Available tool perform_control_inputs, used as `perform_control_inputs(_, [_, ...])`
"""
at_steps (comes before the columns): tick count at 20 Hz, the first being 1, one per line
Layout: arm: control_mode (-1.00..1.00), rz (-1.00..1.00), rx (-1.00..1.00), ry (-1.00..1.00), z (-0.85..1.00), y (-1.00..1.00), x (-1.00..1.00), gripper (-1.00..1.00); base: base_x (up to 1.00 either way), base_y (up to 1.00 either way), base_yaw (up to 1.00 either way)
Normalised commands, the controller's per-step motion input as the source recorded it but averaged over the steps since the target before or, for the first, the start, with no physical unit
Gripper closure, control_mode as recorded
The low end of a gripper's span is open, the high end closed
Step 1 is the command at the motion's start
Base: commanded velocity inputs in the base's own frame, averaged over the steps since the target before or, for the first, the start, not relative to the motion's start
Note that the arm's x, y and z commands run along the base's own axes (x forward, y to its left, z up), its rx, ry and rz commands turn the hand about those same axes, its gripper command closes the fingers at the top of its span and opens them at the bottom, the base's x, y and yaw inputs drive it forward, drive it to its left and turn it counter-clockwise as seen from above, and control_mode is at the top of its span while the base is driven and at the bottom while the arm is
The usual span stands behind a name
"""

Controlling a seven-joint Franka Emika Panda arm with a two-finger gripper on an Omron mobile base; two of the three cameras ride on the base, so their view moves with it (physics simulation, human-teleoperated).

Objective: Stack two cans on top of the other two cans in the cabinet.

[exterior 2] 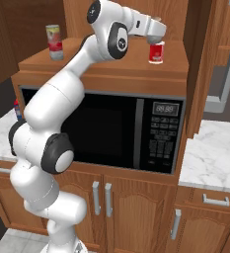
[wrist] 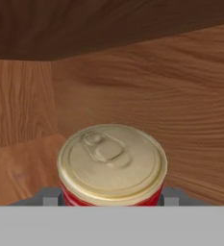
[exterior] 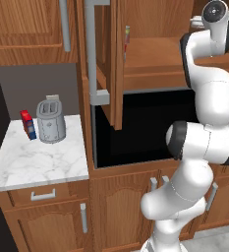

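Red can [exterior 2: 156, 52] sits upper right of centre in the right base view, on the cabinet [exterior 2: 106, 66] shelf, with the tool [exterior 2: 156, 39] right on top, fingers flanking it. Pinching or merely straddling, I cannot tell. Second can [exterior 2: 54, 42] waits upper left, presumably the stacking base.

A black built-in microwave [exterior 2: 121, 131] is set among low wooden cupboards [exterior 2: 136, 212]. White marble counters [exterior: 37, 157] are seen on both sides; a grey toaster [exterior: 50, 121] is placed on the left one.
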Motion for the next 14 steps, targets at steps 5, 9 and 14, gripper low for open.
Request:
perform_control_inputs(5, [-1.0, 0.0, 0.0, 0.01, -0.08, 0.0, 0.11, 1.0, 0.0, 0.0, 0.0])
perform_control_inputs(9, [-1.0, 0.0, 0.0, 0.0, -0.04, 0.0, 0.12, 1.0, 0.0, 0.0, 0.0])
perform_control_inputs(14, [-1.0, 0.0, 0.0, 0.0, -0.01, 0.0, 0.06, 1.0, 0.0, 0.0, 0.0])
